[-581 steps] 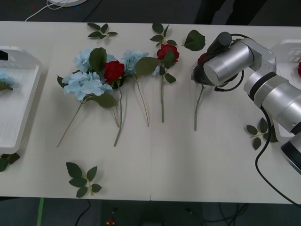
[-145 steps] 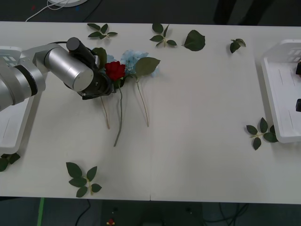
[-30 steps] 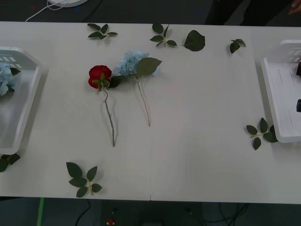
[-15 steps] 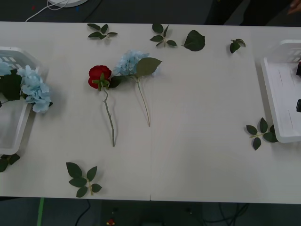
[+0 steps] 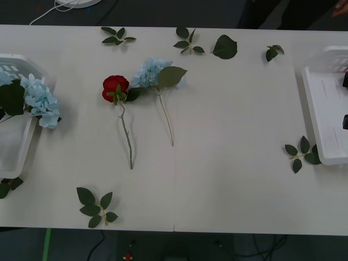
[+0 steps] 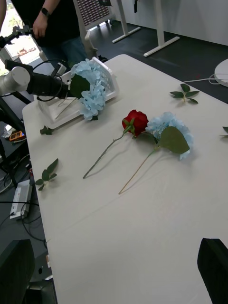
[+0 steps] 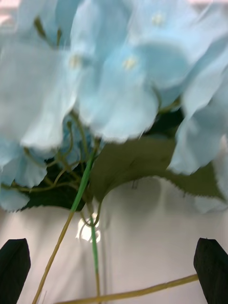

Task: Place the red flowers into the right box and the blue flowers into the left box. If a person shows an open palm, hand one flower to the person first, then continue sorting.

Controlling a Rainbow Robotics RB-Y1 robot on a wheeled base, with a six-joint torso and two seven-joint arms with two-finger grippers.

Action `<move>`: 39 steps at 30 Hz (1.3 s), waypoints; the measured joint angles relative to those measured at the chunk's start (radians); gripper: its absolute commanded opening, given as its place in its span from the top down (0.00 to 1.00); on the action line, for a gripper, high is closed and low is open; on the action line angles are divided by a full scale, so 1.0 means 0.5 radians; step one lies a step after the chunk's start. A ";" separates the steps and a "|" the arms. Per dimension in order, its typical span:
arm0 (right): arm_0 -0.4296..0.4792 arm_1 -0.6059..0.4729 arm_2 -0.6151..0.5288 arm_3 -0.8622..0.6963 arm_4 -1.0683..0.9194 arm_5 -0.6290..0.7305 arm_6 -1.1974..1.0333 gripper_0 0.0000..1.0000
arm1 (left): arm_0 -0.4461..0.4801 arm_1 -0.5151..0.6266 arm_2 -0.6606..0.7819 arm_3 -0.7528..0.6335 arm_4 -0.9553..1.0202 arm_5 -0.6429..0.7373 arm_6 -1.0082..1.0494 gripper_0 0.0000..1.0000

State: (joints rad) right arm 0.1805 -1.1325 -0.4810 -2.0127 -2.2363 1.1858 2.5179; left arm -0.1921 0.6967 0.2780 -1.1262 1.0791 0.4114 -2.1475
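Note:
One red flower (image 5: 115,87) lies on the table with its stem toward the front edge, also seen from the right wrist as the red flower (image 6: 137,121). A blue flower (image 5: 151,72) lies just beside it to the right. More blue flowers (image 5: 41,100) hang over the near rim of the left box (image 5: 23,152). My left gripper (image 7: 112,244) is open right under these blooms, their stems running between its fingers. The left arm (image 6: 28,80) reaches to that box. My right gripper (image 6: 114,247) is open, high above the table's right part. The right box (image 5: 311,109) stands at the right edge.
Loose green leaf sprigs lie about: one near the front left (image 5: 97,206), one beside the right box (image 5: 300,152), several along the far edge (image 5: 225,48). A white cable (image 5: 60,6) runs off the far left corner.
In the last second a blue cluster swung out from inside the left box to hang over its rim, then shifted slightly. The red flower and the blue flower in the middle have not moved.

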 measured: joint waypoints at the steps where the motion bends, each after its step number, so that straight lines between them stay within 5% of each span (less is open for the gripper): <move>1: 0.000 0.000 0.000 0.000 0.000 0.000 0.000 0.00 | 0.000 0.000 0.030 -0.046 0.010 0.061 0.000 0.00; 11: 0.001 0.000 0.000 0.002 -0.001 0.001 0.000 0.00 | -0.080 0.065 0.523 -0.391 0.062 0.923 0.000 0.00; 18: 0.001 0.000 0.000 0.002 -0.001 0.001 0.000 0.00 | -0.330 0.168 0.609 -0.429 0.119 1.446 0.010 0.00; 22: 0.001 0.000 0.000 0.002 -0.001 0.001 0.000 0.00 | -0.545 0.182 0.570 -0.430 0.132 1.617 0.242 0.00; 28: 0.001 0.000 0.000 0.003 -0.001 0.001 0.000 0.00 | -0.823 0.203 0.365 -0.431 0.083 1.882 1.280 0.00; 39: 0.001 0.000 0.000 0.003 -0.001 0.001 0.000 0.00 | -1.160 0.205 -0.026 -0.436 -0.024 2.518 1.692 0.00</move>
State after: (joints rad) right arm 0.1811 -1.1325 -0.4810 -2.0113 -2.2367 1.1863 2.5179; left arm -0.7723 0.7993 0.2648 -1.3441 1.0673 1.6703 -1.3015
